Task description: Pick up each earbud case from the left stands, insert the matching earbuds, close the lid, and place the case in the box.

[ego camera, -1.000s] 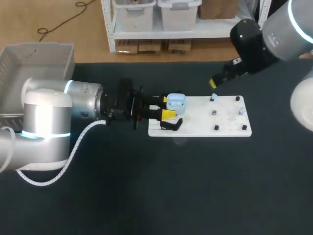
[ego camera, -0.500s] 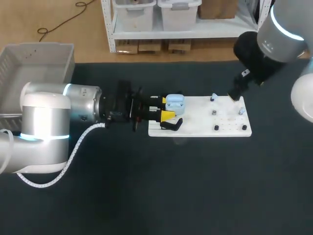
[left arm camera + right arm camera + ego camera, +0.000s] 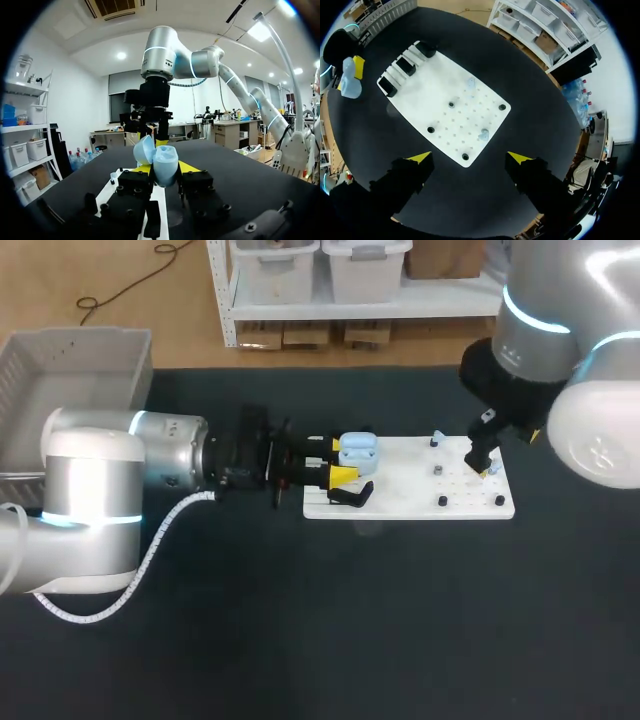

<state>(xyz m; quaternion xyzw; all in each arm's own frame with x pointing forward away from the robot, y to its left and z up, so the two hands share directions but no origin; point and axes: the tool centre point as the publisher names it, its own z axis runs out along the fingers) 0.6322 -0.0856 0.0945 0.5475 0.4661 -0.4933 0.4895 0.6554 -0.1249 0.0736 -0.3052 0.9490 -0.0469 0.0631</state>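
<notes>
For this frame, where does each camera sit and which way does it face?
Head view: above and behind, looking down on the table; left arm and right arm show.
Left wrist view: low, along the left gripper toward the right arm; earbud case between its fingers.
Right wrist view: high, down onto the white board; right gripper open.
All share the earbud case.

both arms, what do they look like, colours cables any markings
The left arm and the right arm are thick rounded silver-grey tubes, with glowing pale blue rings at the joints and black wrist sections. A white coiled cable loops along the left arm. The left pincer and the right pincer are black, blocky, two-fingered, with bright yellow tips. No readable markings show.
</notes>
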